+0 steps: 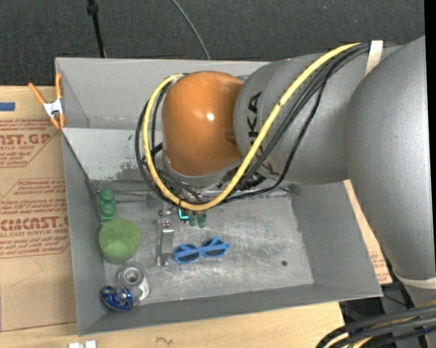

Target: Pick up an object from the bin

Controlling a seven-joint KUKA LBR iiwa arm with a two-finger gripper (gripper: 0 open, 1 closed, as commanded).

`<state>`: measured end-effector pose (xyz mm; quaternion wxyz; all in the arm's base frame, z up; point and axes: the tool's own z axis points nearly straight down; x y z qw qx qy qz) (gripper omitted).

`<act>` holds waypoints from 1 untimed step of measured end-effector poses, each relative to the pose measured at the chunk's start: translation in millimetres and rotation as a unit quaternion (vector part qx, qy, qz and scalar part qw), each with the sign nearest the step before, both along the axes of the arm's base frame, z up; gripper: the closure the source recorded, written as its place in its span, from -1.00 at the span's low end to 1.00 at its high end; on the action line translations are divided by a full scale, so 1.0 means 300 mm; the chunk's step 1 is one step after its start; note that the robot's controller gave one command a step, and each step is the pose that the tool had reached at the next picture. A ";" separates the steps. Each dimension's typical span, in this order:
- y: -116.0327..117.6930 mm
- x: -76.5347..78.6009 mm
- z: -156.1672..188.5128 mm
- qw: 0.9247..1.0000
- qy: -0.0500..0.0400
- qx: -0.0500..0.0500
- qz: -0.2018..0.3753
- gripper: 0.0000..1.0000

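My gripper [163, 245] reaches down from under the arm's orange cover into the middle left of the bin. Its thin metal end stands on or just above the floor. A pair of small blue sunglasses [200, 250] lies flat just to its right, close to it but not visibly gripped. A round green ball [120, 238] rests to the gripper's left, with a gap between them.
A small green bottle-shaped thing [106, 204] stands near the left wall behind the ball. A clear and blue plastic piece [126, 290] lies in the front left corner. The arm covers the back of the bin. Bare floor lies to the right of the sunglasses.
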<state>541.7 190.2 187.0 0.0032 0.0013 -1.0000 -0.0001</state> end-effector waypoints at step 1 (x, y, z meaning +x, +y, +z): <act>-0.147 -0.118 -0.395 0.997 -0.006 0.001 -0.071 -1.00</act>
